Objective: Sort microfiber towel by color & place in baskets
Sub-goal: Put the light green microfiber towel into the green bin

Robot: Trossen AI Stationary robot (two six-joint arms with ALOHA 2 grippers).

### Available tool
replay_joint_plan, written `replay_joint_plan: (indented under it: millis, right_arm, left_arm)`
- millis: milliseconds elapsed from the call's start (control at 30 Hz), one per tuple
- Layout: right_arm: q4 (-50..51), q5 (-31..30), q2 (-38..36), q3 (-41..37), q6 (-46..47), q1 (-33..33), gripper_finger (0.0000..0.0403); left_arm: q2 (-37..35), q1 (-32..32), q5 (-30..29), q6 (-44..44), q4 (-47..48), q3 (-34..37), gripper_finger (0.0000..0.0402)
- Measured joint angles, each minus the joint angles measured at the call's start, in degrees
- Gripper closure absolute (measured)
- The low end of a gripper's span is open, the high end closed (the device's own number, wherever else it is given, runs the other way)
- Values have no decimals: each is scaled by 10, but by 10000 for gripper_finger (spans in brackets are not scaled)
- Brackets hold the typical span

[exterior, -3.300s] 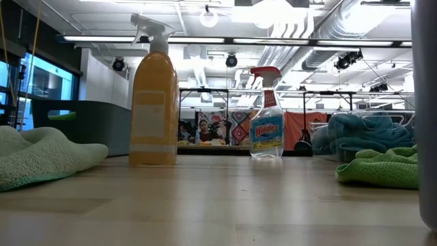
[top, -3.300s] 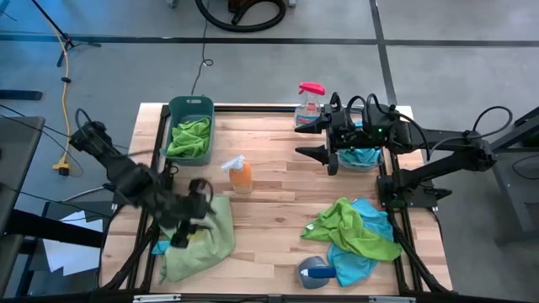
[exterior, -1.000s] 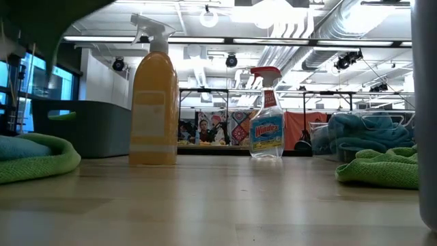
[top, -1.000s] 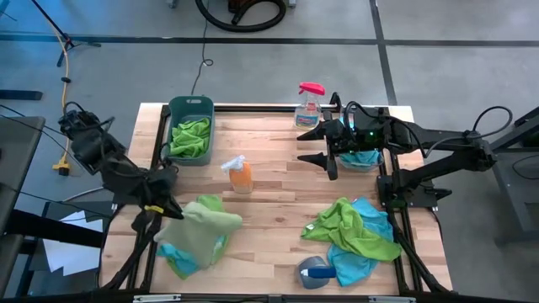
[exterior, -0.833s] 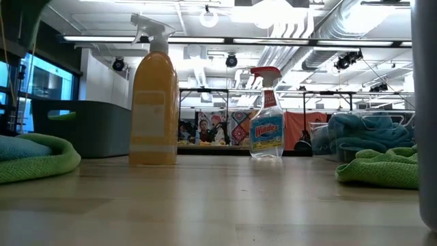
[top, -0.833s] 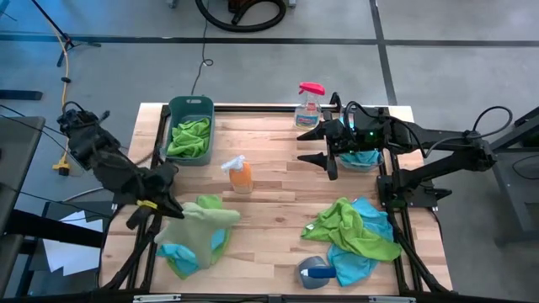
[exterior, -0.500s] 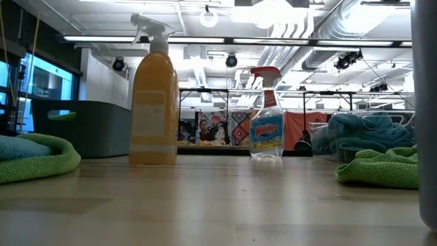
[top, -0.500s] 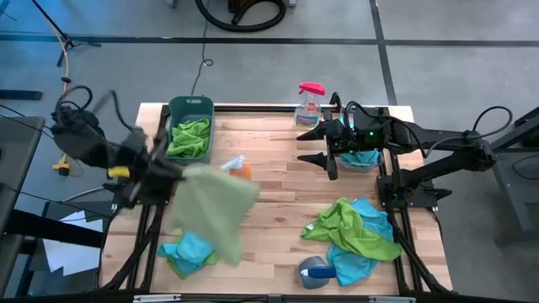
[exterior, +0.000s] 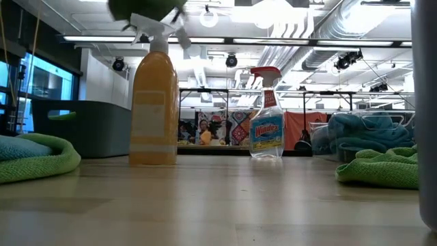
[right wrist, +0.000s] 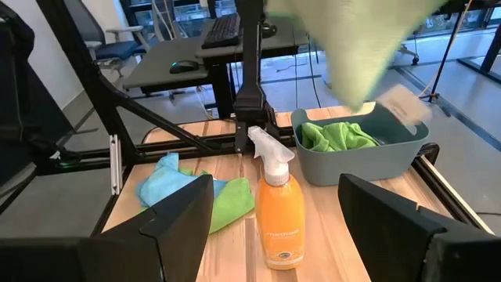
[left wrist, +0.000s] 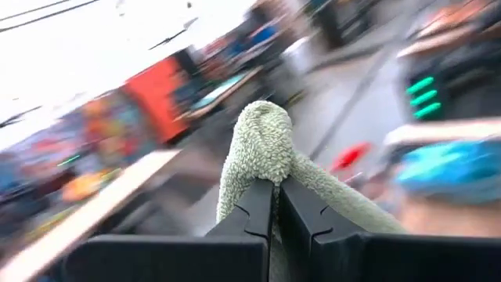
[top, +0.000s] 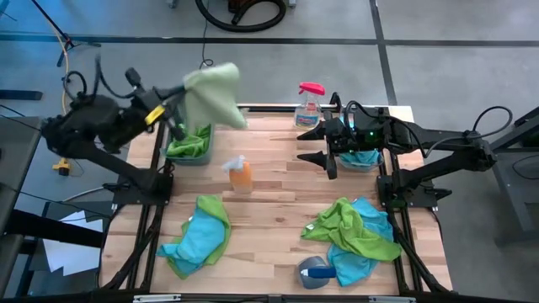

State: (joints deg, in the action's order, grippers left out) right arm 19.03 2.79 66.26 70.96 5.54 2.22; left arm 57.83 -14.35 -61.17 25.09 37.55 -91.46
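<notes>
My left gripper is raised over the table's far left and shut on a pale green towel, which hangs in the air above the far end of the dark teal basket. A bright green towel lies in that basket. The lifted towel also shows at the low view's top. My right gripper stands open beside the clear basket, which holds a blue towel. A blue and green towel heap lies near left, and another heap near right. My left gripper pinches a bunched fold of the pale green towel between its two fingers. A rounded lump of cloth sticks out past the fingertips. The fingers lie about level, pointing toward the table's right. The towel is lifted clear of table and basket.
An orange spray bottle stands mid-table between the arms. A clear bottle with a red trigger stands at the far edge by my right gripper. A grey-blue object lies near the front edge. Black frame rails run along both sides.
My left gripper has swung up and toward the far edge, from the near-left heap to above the teal basket, carrying the pale green towel. The towel came off the heap and is lifted clear; the blue towel beneath now lies uncovered.
</notes>
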Motion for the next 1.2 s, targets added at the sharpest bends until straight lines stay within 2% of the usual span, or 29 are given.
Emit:
replay_joint_plan:
  millis: [167, 400, 467, 633, 833, 1000, 1200]
  right_arm:
    - [0, 0, 0, 0, 0, 0, 132]
    - [0, -2, 0, 0, 0, 0, 132]
    - [0, -5, 0, 0, 0, 0, 132]
    - [0, -17, 2, 0, 0, 0, 132]
    - [0, -17, 2, 0, 1, 0, 132]
    - [0, -17, 2, 0, 21, 0, 132]
    - [0, -17, 2, 0, 20, 0, 132]
  left_arm:
    - [-4, 117, -29, -16, 91, 0, 401]
    - [-4, 260, 32, -181, 302, 15, 401]
    - [-5, 291, 40, -202, 325, 35, 401]
    - [-3, 362, 76, -191, 332, 104, 401]
    - [28, 464, 122, -91, 324, 173, 401]
    - [60, 542, 213, -62, 311, 213, 401]
    - [93, 573, 328, -50, 228, 267, 401]
